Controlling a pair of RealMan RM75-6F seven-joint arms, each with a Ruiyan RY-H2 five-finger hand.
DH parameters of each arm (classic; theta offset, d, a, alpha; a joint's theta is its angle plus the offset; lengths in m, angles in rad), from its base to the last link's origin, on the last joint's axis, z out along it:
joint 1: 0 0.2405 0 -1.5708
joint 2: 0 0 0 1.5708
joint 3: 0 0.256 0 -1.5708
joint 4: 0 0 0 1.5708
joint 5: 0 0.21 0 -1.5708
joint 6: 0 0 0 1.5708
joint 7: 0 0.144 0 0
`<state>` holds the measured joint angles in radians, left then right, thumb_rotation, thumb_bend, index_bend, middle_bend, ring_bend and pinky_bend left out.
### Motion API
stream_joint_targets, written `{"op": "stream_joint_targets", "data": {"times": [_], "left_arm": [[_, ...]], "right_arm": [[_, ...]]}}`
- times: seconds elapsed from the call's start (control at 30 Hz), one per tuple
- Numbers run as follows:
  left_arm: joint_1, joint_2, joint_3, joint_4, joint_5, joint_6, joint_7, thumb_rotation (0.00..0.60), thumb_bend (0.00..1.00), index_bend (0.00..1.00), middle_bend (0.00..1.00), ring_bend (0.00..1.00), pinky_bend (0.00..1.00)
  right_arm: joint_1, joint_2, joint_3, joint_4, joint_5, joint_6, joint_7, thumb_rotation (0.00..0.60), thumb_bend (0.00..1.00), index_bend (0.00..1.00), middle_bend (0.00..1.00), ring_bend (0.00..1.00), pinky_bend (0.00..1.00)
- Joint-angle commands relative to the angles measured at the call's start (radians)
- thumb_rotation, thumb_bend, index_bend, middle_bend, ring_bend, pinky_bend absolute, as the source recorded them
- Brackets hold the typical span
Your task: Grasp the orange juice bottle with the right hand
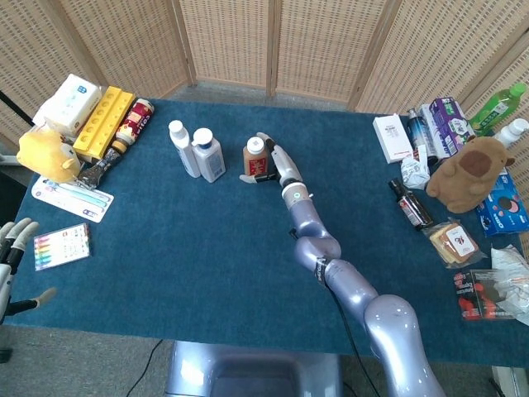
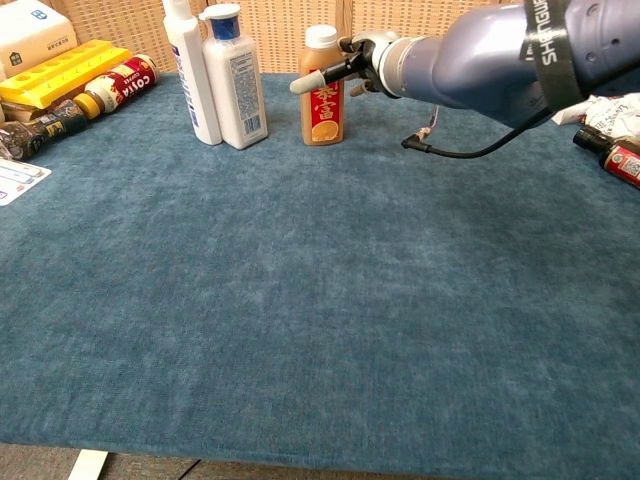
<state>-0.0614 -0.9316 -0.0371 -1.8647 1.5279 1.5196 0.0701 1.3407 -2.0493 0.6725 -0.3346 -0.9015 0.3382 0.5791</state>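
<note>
Right hand [image 2: 362,62] fingers spread around the orange juice bottle [image 2: 322,88] — could easily tip it left into the white bottles [image 2: 232,78].

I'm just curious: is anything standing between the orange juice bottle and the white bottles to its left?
No. In the chest view, only bare blue tablecloth separates the orange juice bottle from the nearest white bottle.
</note>
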Motion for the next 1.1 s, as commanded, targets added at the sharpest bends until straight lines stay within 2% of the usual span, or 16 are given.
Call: {"op": "stream_joint_targets", "data": {"times": [0.03,0.17,0.23,0.3,0.37,0.47,0.53,0.6,0.67,0.77,1.1], "left_arm": [[-0.001,0.000,0.000,0.001,0.000,-0.001,-0.003,0.600,0.00,0.03,0.00,0.00,0.00],[-0.001,0.000,-0.002,0.005,-0.003,0.001,-0.007,0.600,0.00,0.03,0.00,0.00,0.00],[0.000,0.000,-0.004,0.006,-0.007,0.002,-0.009,0.600,0.00,0.03,0.00,0.00,0.00],[0.000,0.000,-0.006,0.008,-0.011,0.003,-0.010,0.600,0.00,0.03,0.00,0.00,0.00],[0.000,0.000,-0.007,0.009,-0.014,0.002,-0.012,0.600,0.00,0.03,0.00,0.00,0.00],[-0.002,0.000,-0.008,0.012,-0.017,-0.001,-0.017,0.600,0.00,0.03,0.00,0.00,0.00],[-0.002,0.001,-0.008,0.014,-0.018,-0.002,-0.021,0.600,0.00,0.03,0.00,0.00,0.00],[-0.001,0.001,-0.008,0.015,-0.020,-0.001,-0.024,0.600,0.00,0.03,0.00,0.00,0.00],[-0.001,0.002,-0.010,0.017,-0.021,0.000,-0.026,0.600,0.00,0.03,0.00,0.00,0.00],[-0.001,0.003,-0.010,0.018,-0.023,0.000,-0.029,0.600,0.00,0.03,0.00,0.00,0.00],[-0.003,0.003,-0.006,0.013,-0.016,-0.005,-0.036,0.600,0.00,0.03,0.00,0.00,0.00]], "right_arm": [[0.017,-0.015,0.012,0.021,0.014,-0.007,0.009,0.600,0.00,0.00,0.00,0.00,0.00],[0.040,-0.042,0.019,0.063,0.024,-0.003,0.012,0.600,0.00,0.00,0.00,0.00,0.00],[0.051,-0.057,0.021,0.090,0.027,0.006,0.010,0.600,0.00,0.03,0.07,0.00,0.02],[0.058,-0.068,0.022,0.110,0.030,0.007,0.008,0.600,0.00,0.09,0.21,0.00,0.13],[0.063,-0.078,0.028,0.128,0.038,0.005,0.008,0.600,0.00,0.12,0.36,0.03,0.29],[0.069,-0.090,0.036,0.146,0.050,0.002,0.009,0.600,0.00,0.18,0.47,0.12,0.41],[0.074,-0.099,0.041,0.161,0.056,0.011,0.005,0.600,0.00,0.26,0.55,0.17,0.47],[0.077,-0.107,0.047,0.173,0.065,0.020,-0.001,0.600,0.00,0.41,0.65,0.25,0.53],[0.078,-0.113,0.050,0.179,0.070,0.027,-0.010,0.600,0.00,0.52,0.71,0.31,0.58],[0.069,-0.112,0.045,0.178,0.066,0.035,-0.017,0.600,0.00,0.56,0.76,0.36,0.64],[0.033,-0.047,0.039,0.111,0.051,0.095,-0.013,0.600,0.00,0.56,0.77,0.37,0.64]]}}
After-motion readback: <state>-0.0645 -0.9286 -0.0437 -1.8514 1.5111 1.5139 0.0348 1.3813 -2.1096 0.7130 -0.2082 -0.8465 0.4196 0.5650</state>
